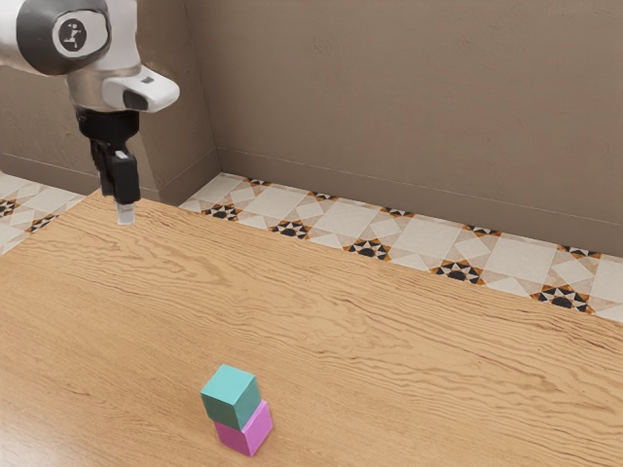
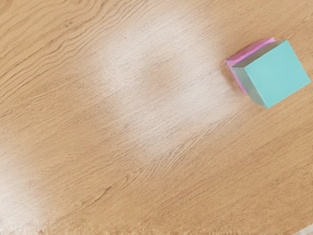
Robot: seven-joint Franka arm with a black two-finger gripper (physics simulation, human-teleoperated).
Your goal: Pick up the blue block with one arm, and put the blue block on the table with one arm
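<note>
If hand (image 1: 124, 202) descends off-centre, blue block (image 1: 232, 397) may topple off pink block (image 1: 249, 432); can't tell whether hand's spread.

The blue block (image 1: 231, 394) — teal, cube-shaped — lies flat; stacked on a pink block (image 1: 251, 432).

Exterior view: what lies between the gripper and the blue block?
In the exterior view, a bare stretch of wooden tabletop lies between the gripper and the blue block; the pink block sits beneath the blue one.
</note>
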